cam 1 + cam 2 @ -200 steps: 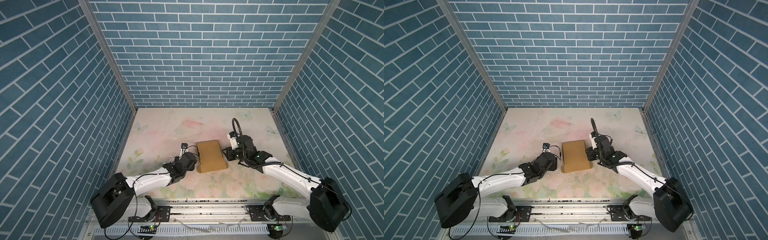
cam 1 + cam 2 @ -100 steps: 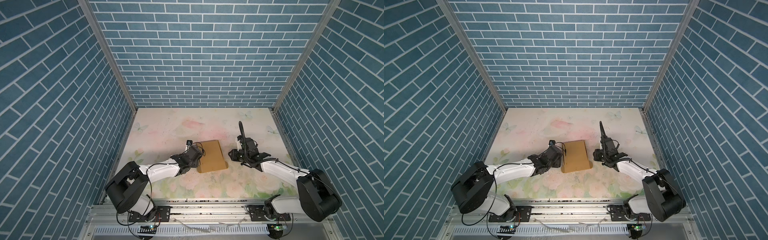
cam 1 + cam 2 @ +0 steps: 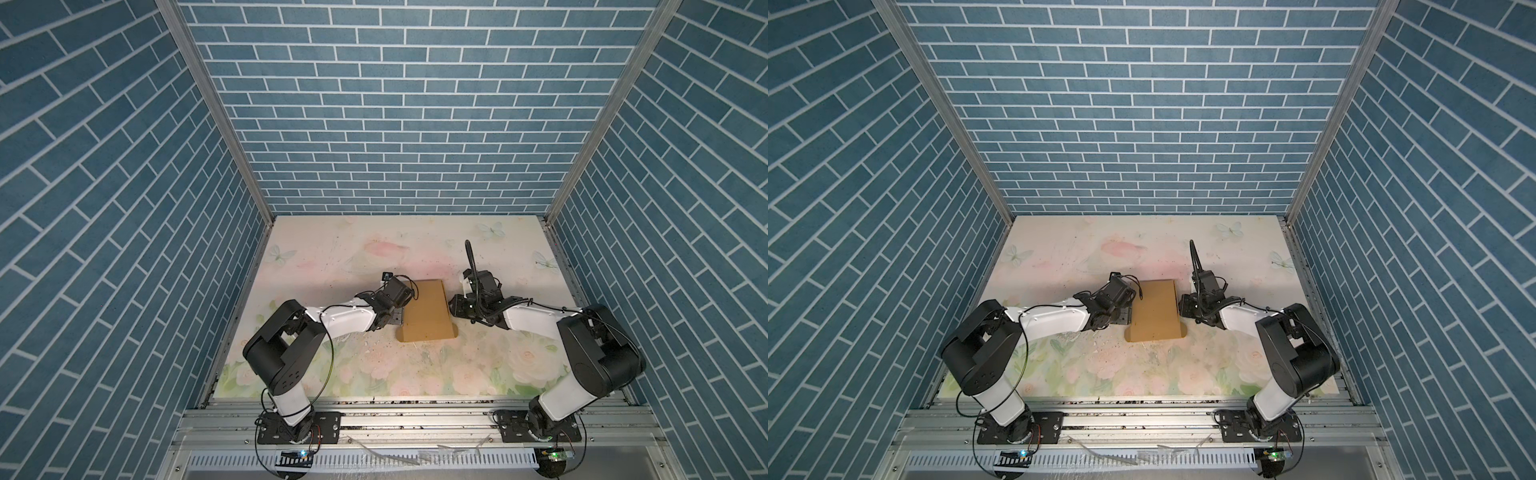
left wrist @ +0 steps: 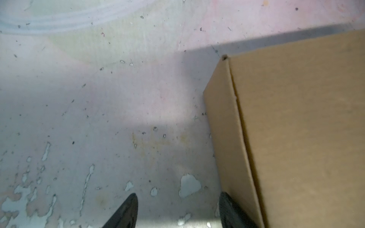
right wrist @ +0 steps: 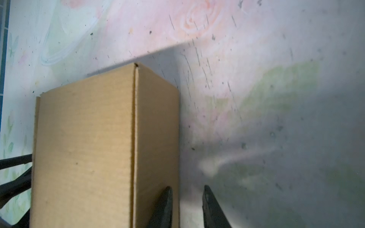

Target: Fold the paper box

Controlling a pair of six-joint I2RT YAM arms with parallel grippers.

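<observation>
Sliding farther along, the left gripper (image 4: 177, 194) hangs released beside the left wall of the paper box (image 3: 426, 309), closed at the middle of the table (image 3: 353, 249). The right gripper (image 5: 187, 187), narrowly parted and empty, flanks its right wall. 1 lopsided shove could skid it.

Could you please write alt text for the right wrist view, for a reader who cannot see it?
A closed brown paper box sits on a worn floral table. The right gripper is only narrowly parted beside it, nothing between its dark fingertips, one overlapping the box's side wall.
</observation>
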